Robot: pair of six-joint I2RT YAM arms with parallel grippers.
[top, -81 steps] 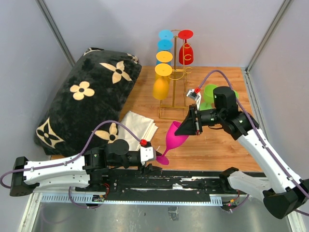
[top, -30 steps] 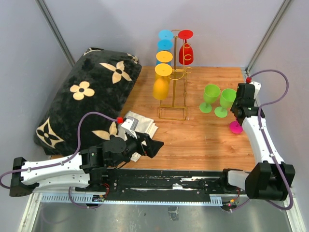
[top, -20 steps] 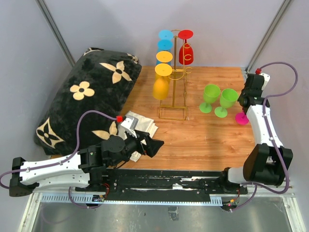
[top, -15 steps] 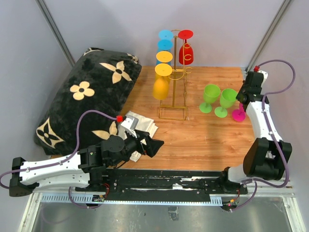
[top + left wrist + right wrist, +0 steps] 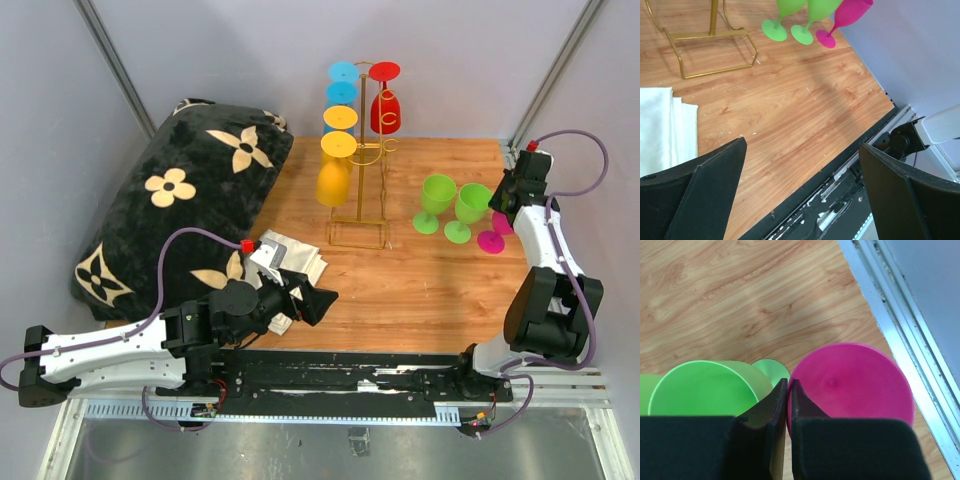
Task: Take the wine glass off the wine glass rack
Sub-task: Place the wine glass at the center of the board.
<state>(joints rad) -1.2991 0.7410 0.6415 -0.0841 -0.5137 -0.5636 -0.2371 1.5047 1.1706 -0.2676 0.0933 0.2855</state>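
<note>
Wood tabletop (image 5: pixel 420 290), grey partition walls (image 5: pixel 200 60) | left gripper (image 5: pixel 802 143) jaws wide apart | right gripper (image 5: pixel 788 385) pinching pink wine glass (image 5: pixel 855 385) rim

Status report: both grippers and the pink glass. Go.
Left gripper open, hovering over the table. Right gripper shut on the pink wine glass rim. Glass off the wine glass rack, upright on the table. Green glasses close beside it.

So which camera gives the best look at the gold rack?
The top external view. It shows the rack whole, from the top loops down the pole to the wire base. The left wrist view catches only the bottom of its pole and the base. The right wrist view does not show it at all.
</note>
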